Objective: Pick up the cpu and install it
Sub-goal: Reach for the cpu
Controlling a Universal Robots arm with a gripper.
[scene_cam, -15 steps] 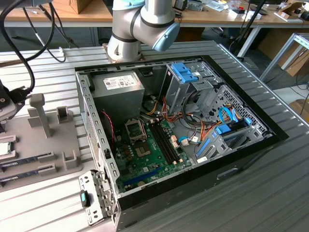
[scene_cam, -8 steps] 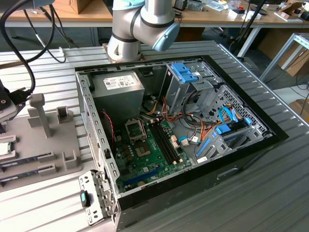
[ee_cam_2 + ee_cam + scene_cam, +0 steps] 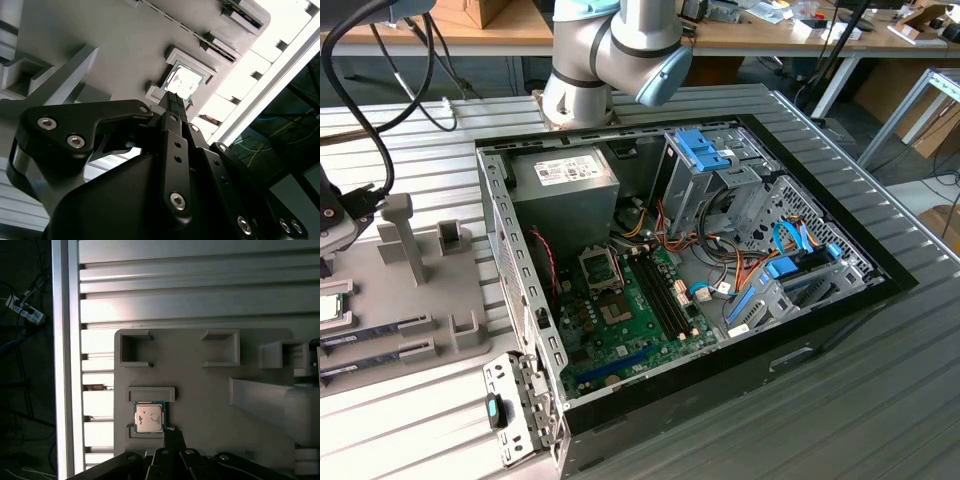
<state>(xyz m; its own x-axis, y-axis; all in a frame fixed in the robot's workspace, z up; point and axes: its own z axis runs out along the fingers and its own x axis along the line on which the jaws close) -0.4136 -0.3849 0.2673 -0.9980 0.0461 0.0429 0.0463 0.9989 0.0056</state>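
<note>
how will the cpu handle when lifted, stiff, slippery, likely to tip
Probably stiff and light: the cpu is a small flat square. Its shiny metal top looks slippery. Lying flat in a recess of the grey holder, it shouldn't roll or tip.

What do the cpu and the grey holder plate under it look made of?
The cpu: silvery metal lid, reflective, with a thin green circuit-board rim. The holder plate: matte grey with moulded pockets and ribs, probably plastic, though painted metal can't be excluded.

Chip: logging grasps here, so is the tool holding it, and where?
Nothing looks held; the chip lies flat in its grey tray, the tool close by it.
</note>
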